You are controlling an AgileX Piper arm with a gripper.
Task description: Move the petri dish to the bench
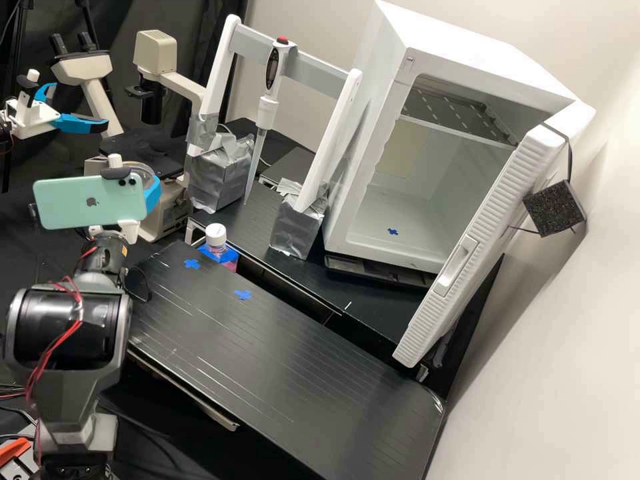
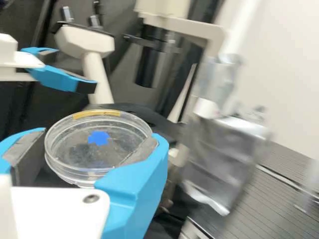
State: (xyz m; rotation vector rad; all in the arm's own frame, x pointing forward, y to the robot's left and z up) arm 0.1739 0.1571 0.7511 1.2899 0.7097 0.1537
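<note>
The jaws clasp the petri dish (image 2: 93, 151); carrying seems the step, next wanting a level approach over the worktop (image 1: 280, 353).

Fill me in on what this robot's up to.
The robot arm has a clear petri dish in its gripper, held up near a microscope. The dish is not yet on the black bench, where two blue marks show. Behind the bench, a white cabinet stands open.

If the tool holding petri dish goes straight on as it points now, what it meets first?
Probably the microscope beyond the petri dish that the tool holds, though the depth is unclear.
</note>
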